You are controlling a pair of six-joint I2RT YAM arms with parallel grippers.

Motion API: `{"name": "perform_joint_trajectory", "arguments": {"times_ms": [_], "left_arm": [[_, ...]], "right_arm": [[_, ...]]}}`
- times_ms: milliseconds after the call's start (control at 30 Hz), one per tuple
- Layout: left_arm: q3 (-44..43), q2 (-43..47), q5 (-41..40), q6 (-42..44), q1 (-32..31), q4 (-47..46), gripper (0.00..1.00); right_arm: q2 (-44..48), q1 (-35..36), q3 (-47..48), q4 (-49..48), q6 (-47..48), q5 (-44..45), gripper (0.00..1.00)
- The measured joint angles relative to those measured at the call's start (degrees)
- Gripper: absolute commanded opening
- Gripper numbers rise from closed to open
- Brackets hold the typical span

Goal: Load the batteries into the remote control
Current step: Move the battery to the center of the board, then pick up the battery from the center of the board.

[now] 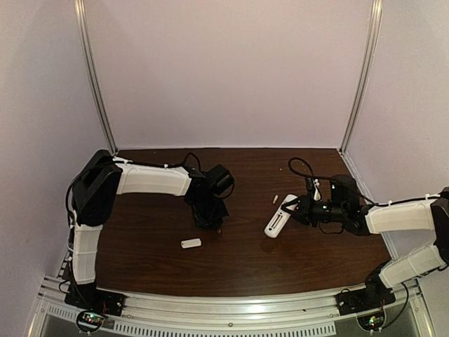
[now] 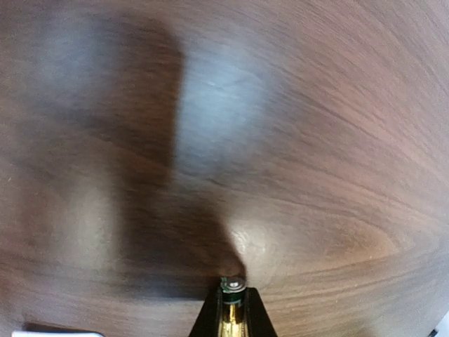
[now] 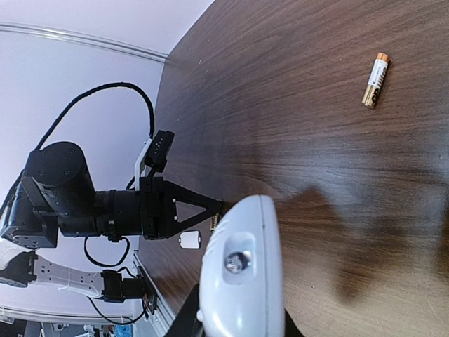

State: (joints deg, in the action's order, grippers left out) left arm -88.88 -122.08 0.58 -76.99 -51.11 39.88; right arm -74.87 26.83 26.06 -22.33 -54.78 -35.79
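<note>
— Closest up: remote control [image 3: 242,274], lower end cut off, gripped by right pincer [image 1: 293,208].
— And elsewhere?
— One battery [image 2: 233,284] pinched in left pincer [image 1: 210,223], mostly hidden; other battery [image 3: 375,81] loose on tabletop [image 1: 245,260].

text read: none | battery [image 3: 377,81] label: print too small to make out

The top view is dimly, softly lit and grainy. In the left wrist view the table [image 2: 316,175] is smeared by blur, with pale glare beside a broad shadow. In the right wrist view the grain is rendered sharply, with dark shadows.
</note>
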Motion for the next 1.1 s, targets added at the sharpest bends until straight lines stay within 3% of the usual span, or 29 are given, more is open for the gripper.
{"name": "perform_joint_trajectory", "arguments": {"times_ms": [100, 167, 367, 600, 633, 767, 933, 1100], "left_arm": [[0.0, 0.0, -1.5, -4.2, -0.1, 0.3, 0.0], [0.0, 0.0, -2.1, -6.1, -0.1, 0.4, 0.06], [0.0, 0.1, -2.9, -6.9, -0.1, 0.9, 0.43], [-0.1, 1.3, -5.8, -3.0, -0.1, 0.9, 0.61], [0.0, 2.1, -6.6, -1.2, -0.1, 0.7, 0.69], [1.5, 8.7, -10.1, 14.3, -0.1, -3.1, 0.96], [5.9, 19.9, -4.9, 42.3, 0.9, -12.3, 0.97], [7.1, 21.7, 0.2, 71.1, 2.5, -14.3, 0.93]], "right_arm": [[0.9, -0.2, -0.1, 0.5, 0.5, 0.0, 0.0], [1.4, -0.3, -0.1, 0.9, 0.8, 0.0, 0.0], [1.6, -0.3, -0.1, 1.6, 1.0, 0.0, 0.0], [1.6, -0.4, -0.1, 2.1, 1.1, 0.0, 0.0], [1.6, -0.4, -0.1, 2.1, 1.1, 0.0, 0.0], [1.6, -0.6, -0.1, 2.2, 1.7, 0.0, 0.0], [2.3, -1.4, -0.1, 2.3, 2.2, -0.3, 0.0], [3.6, -2.4, -0.1, 2.4, 2.6, -0.6, 0.0]]}}
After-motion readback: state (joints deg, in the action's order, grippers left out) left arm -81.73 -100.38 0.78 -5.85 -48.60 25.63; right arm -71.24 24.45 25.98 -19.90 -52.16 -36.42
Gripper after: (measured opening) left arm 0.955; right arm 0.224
